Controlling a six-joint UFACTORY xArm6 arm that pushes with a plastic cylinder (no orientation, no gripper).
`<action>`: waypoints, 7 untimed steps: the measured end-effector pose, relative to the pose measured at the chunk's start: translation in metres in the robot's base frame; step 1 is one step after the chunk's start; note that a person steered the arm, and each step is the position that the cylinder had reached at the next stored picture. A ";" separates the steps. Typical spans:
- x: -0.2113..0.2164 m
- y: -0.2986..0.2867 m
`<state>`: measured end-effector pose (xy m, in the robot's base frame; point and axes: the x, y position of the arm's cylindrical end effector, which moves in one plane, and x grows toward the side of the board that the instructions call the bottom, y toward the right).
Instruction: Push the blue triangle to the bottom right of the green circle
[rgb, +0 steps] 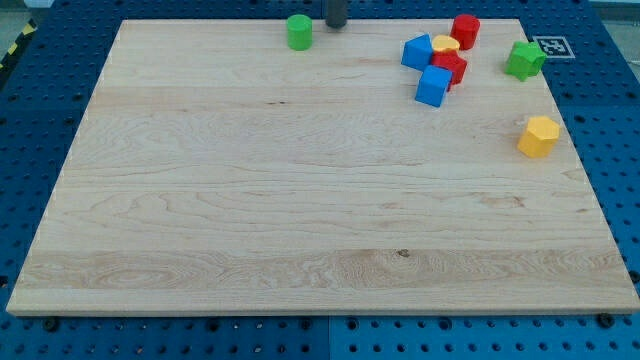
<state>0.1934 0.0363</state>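
The rod is entering at the top edge of the frame, and its tip (336, 27) is resting at the board's far rim, just right of the green circle (299, 31) and apart from it. The rod carries no jaws, so there is nothing to open or close; it is touching no block.

The blue triangle (417, 51) is sitting in the upper right of the frame, at the left end of a tight cluster: a yellow block (446, 45) is lying just beside it, a red block (452, 69) is sitting below that, a blue cube (433, 86) is touching the red one, and a red cylinder (465, 30) is standing behind.

The likely trouble is in that crowding. A push coming from the right would be dragging neighbours along or turning the triangle off its line; a push running too far left would be knocking the green circle itself.

The rod's upper length is being cut off by the frame. Within the cluster, which faces are actually touching is hard to make out, and the yellow block's shape is partly hidden. A green block (523, 60) and a yellow hexagon-like block (539, 136) are sitting well clear at the right.
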 end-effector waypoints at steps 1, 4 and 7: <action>-0.001 0.032; -0.002 0.115; 0.005 0.198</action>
<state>0.1981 0.2342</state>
